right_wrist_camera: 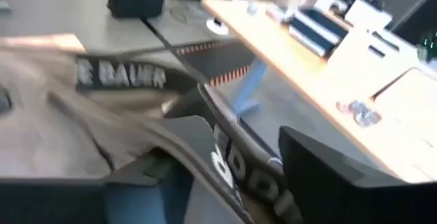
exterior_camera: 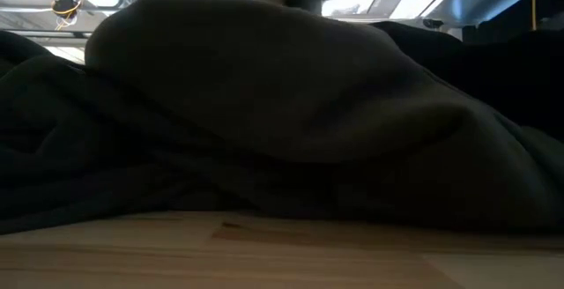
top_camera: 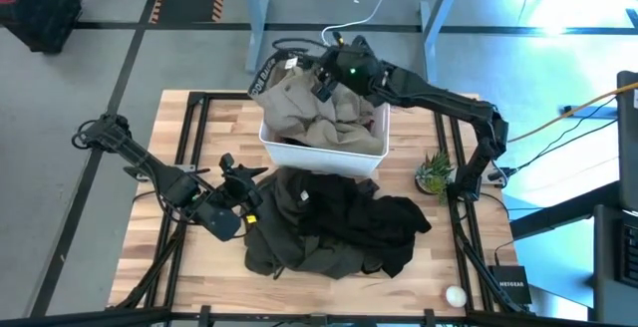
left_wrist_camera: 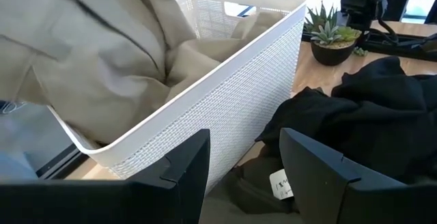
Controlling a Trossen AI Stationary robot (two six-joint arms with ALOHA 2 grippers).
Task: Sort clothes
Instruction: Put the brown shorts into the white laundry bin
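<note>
The right gripper hangs over the far rim of the white bin with its fingers parted, the khaki tan garment and its black lettered waistband lying loose between them, not pinched. The left gripper waits, released, above the far-left edge of the dark olive-grey garment, which is heaped on the table beside black clothes. All of it looks light, limp and prone to bunching and dragging, so a thick fold or waistband would probably give the firmest pinch.

A robotics lab: wooden table on a black frame, grey taped floor (cables trailing), desks behind.
</note>
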